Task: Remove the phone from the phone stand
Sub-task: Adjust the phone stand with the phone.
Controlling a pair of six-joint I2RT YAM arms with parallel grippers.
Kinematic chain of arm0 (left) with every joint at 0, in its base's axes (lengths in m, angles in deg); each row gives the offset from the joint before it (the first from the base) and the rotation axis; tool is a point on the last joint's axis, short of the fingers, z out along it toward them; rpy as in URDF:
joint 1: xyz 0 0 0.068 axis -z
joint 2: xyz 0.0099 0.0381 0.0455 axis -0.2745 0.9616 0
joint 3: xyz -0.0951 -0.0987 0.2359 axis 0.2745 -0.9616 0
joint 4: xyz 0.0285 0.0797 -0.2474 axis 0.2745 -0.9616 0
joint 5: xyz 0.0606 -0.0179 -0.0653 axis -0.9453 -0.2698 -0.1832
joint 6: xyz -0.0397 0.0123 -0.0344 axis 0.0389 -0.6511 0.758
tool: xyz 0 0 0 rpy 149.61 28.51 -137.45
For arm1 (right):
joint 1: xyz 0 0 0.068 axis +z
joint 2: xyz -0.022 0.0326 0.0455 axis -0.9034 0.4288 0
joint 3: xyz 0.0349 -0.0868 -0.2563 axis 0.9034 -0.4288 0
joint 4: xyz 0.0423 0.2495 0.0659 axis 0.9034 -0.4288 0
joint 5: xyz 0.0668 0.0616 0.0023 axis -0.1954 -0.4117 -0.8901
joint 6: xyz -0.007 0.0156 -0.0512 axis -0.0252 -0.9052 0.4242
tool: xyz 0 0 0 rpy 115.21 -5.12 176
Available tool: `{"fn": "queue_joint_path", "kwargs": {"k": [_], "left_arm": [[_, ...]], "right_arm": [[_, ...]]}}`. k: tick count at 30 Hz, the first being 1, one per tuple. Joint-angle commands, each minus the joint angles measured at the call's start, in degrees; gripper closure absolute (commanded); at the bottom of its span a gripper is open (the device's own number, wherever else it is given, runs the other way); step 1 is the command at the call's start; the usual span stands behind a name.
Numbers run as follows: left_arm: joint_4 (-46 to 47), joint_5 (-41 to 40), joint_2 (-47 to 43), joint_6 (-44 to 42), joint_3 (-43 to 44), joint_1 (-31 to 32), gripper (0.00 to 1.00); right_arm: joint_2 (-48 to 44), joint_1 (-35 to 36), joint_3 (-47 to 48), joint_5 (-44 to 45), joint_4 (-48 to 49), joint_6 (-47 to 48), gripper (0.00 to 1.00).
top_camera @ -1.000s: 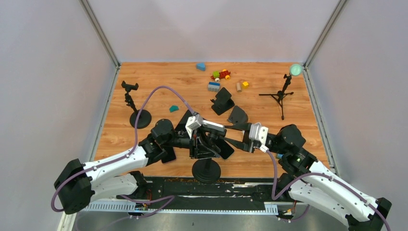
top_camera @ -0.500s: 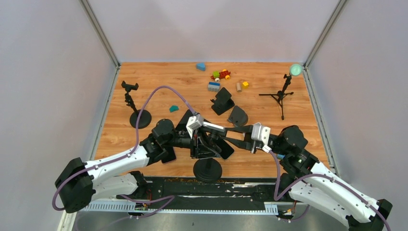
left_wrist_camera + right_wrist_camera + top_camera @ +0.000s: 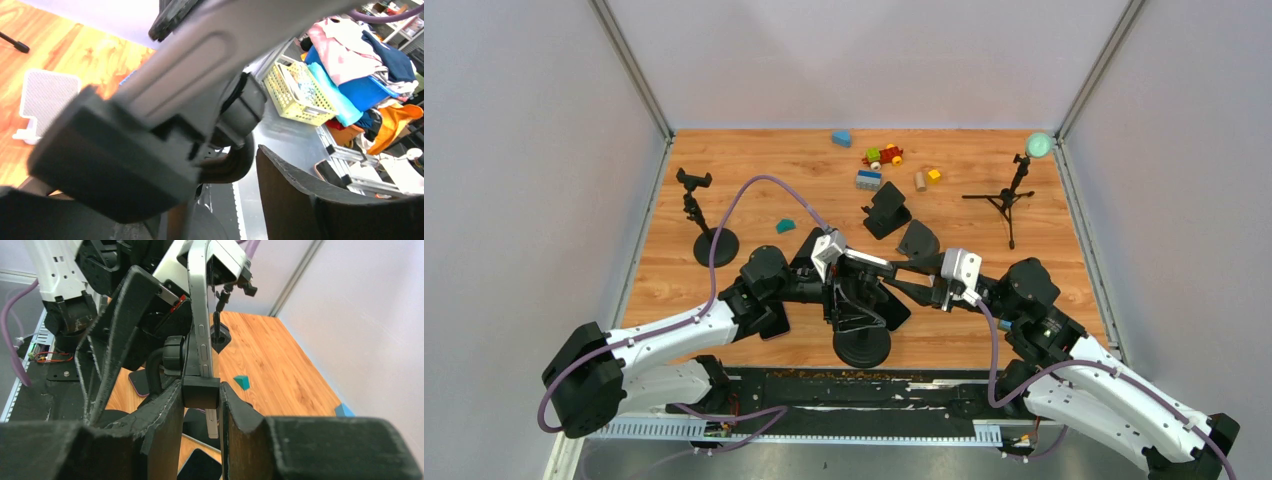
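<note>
The phone (image 3: 869, 263) is a silver slab held on edge in the clamp of a black phone stand, whose round base (image 3: 861, 347) sits near the table's front edge. In the right wrist view the phone (image 3: 199, 315) runs upward, and my right gripper (image 3: 200, 405) is shut on the clamp's black end block (image 3: 200, 392). My left gripper (image 3: 849, 295) is opening around the phone and the back of the clamp from the left. In the left wrist view the phone (image 3: 200, 55) and clamp (image 3: 110, 170) fill the frame, with one finger (image 3: 300, 200) close to the stand's neck.
A second stand (image 3: 702, 215) is at the left and a small tripod (image 3: 1009, 200) at the right. Toy blocks (image 3: 884, 160) lie at the back, two black wedges (image 3: 887, 210) mid-table and a teal block (image 3: 785, 226). Other phones (image 3: 200, 465) lie flat under the grippers.
The stand's round base has shifted a little to the right and away from the front edge. Both grippers have stayed at the clamp; the right wrist has barely moved.
</note>
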Motion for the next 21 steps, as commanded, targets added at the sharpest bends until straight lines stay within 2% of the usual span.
{"fn": "queue_joint_path", "kwargs": {"k": [1, 3, 7, 8, 10, 15, 21], "left_arm": [[6.3, -1.4, 0.3, 0.5, 3.5, 0.6, 0.27], [6.8, -2.3, 0.6, 0.6, 3.8, 0.6, 0.18], [6.2, -4.4, 0.5, -0.7, 3.9, 0.5, 0.10], [4.2, -5.4, 0.3, -1.4, 3.9, 0.5, 0.03], [0.4, -7.3, -0.6, -3.9, 4.2, 0.5, 0.01], [-9.2, -13.6, -3.7, -10.4, 5.2, 0.6, 0.00], [-9.2, -21.7, -6.5, -11.3, 4.3, 0.6, 0.09]], "right_arm": [[-0.8, 0.3, 3.6, 3.6, 3.4, -4.1, 1.00], [-1.0, 0.3, 3.9, 4.4, 3.4, -4.2, 1.00], [-2.0, 0.3, 4.2, 6.6, 4.1, -5.1, 1.00], [-2.3, 0.3, 4.2, 7.0, 4.2, -5.5, 1.00], [-3.1, 0.3, 4.5, 7.7, 4.1, -5.9, 1.00], [-3.6, 0.3, 6.0, 9.2, 1.3, -6.0, 1.00], [-3.1, 0.3, 5.0, 11.6, 2.1, -6.2, 1.00]]}}
